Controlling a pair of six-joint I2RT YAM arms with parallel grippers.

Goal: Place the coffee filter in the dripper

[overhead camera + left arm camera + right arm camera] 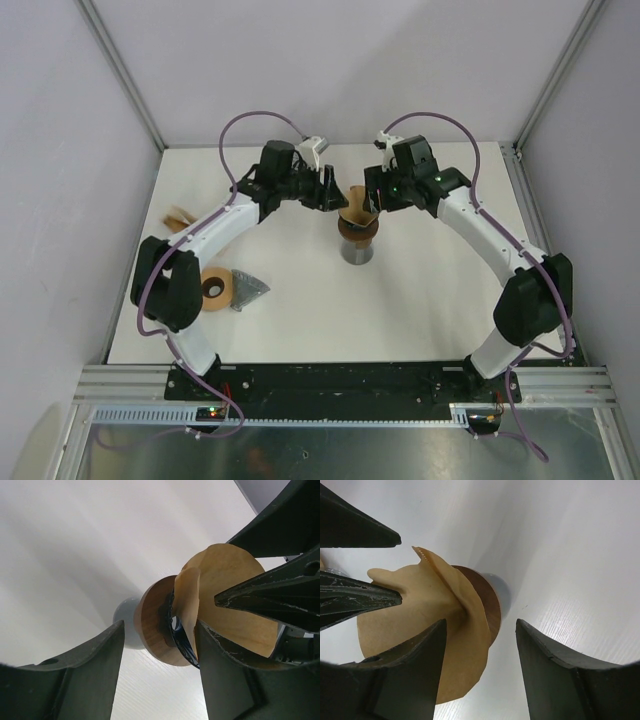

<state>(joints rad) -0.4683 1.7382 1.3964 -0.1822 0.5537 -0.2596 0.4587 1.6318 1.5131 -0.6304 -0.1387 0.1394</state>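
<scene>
The brown paper coffee filter (356, 207) sits in the mouth of the dripper (357, 240), which stands mid-table on a wooden collar (155, 620) over a pale base. The filter (235, 595) is creased, and one flap folds over the rim. My left gripper (333, 190) is just left of it and my right gripper (372, 195) just right. Both are open. The left gripper (160, 650) has collar, table and part of the filter between its fingers. The right gripper (480, 650) has one finger (415, 670) in front of the filter (420, 625), not pinching it.
A wooden ring (215, 288) and a grey wedge-shaped holder (251, 291) lie near the left arm. A small brown item (178, 215) sits at the table's left edge. Metal frame posts stand at the back corners.
</scene>
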